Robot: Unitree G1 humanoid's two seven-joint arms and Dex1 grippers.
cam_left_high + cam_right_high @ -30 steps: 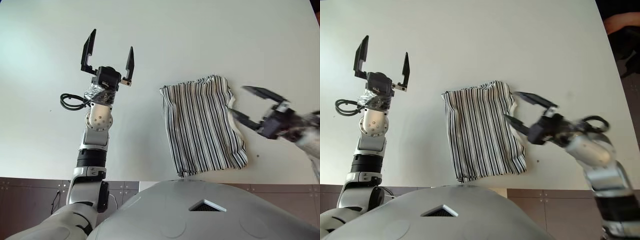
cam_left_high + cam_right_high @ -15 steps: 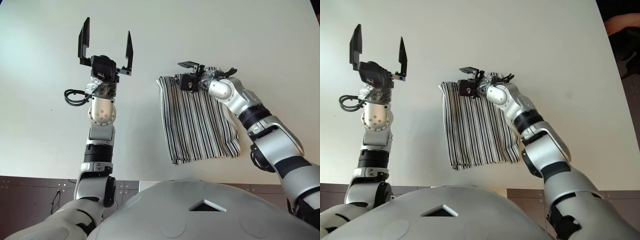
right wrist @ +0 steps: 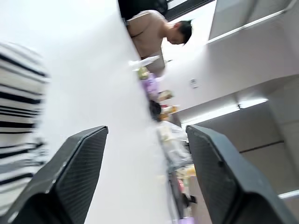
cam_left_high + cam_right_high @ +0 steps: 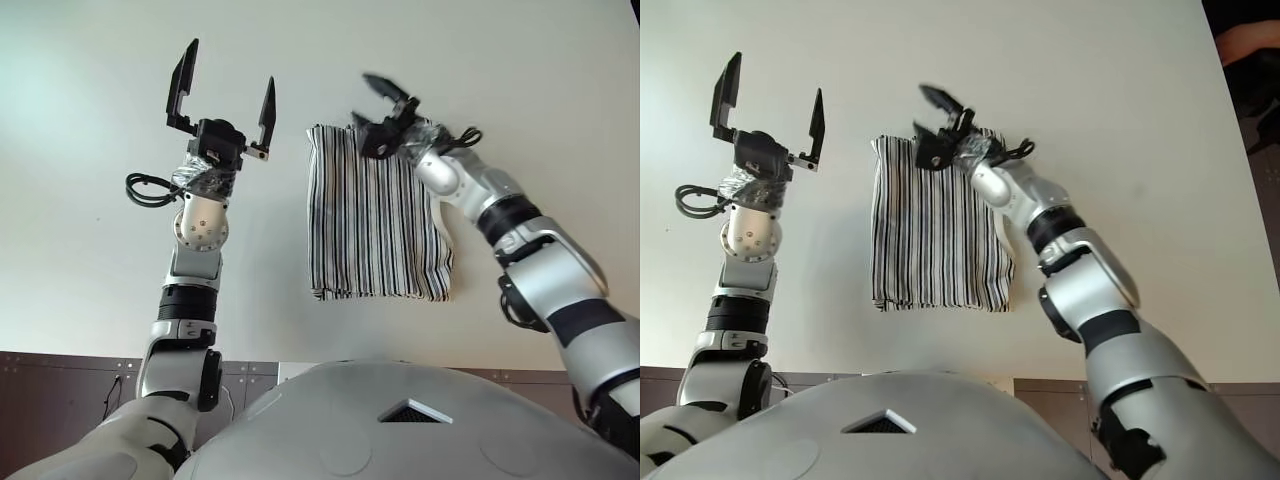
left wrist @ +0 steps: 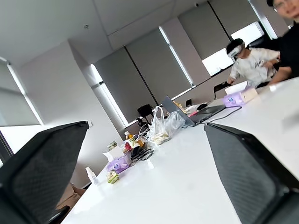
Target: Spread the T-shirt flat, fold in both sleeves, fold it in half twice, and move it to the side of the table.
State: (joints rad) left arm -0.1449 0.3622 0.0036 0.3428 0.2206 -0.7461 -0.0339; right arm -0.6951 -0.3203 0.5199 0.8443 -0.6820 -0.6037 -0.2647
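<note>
The striped T-shirt point(image 4: 375, 215) lies folded into a compact rectangle in the middle of the tabletop point(image 4: 540, 60). The right tool point(image 4: 361, 99) hovers at the shirt's 12 o'clock edge, released, fingers spread. The left tool point(image 4: 230, 66) stands at 9 o'clock, clear of the cloth, also released. The fabric looks light, soft and floppy, so its layers could slide apart. Pinching through all layers at an edge seems best.

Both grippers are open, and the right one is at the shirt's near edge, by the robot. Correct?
Not quite. The right gripper is at the shirt's far edge, away from the robot, as the left eye view shows. The rest holds: it and the left gripper are both open.
</note>
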